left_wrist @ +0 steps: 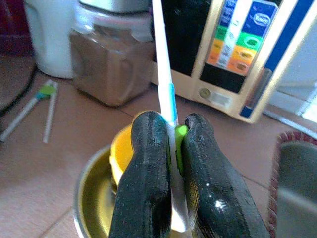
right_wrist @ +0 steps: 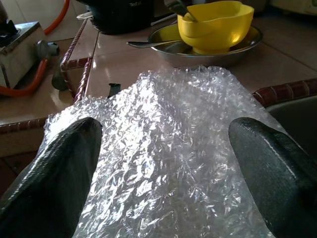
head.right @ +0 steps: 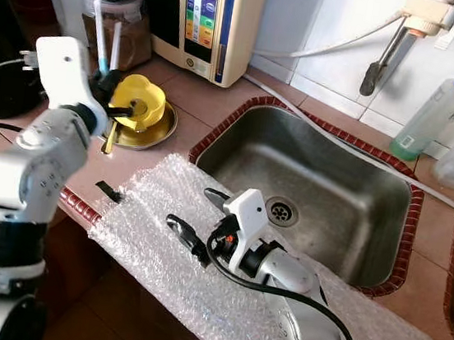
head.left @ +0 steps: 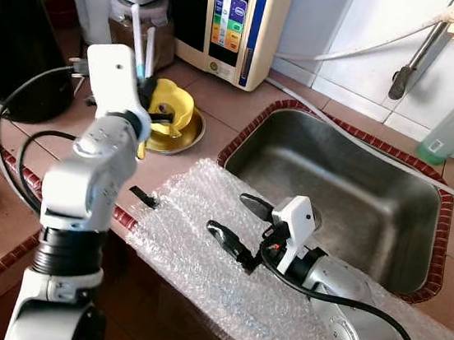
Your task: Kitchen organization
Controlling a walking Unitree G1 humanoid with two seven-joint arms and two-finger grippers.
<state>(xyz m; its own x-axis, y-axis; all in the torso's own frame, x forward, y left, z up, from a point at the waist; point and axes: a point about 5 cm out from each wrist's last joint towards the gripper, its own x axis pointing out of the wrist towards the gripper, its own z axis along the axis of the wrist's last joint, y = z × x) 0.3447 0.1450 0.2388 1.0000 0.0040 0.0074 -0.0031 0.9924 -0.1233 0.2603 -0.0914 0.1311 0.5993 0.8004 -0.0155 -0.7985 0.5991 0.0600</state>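
Two grippers are ours: from the head views, our left gripper (head.left: 149, 86) sits over the yellow bowl (head.left: 171, 107) in its metal dish (head.left: 188, 139), while our right gripper (head.left: 241, 226) hovers spread wide above the bubble wrap (head.left: 201, 250) beside the sink (head.left: 412, 284). By the left wrist, our fingers (left_wrist: 148, 178) pinch two white sticks (left_wrist: 163, 84); we judge lifting them out comes next. By the right wrist, nothing is held.
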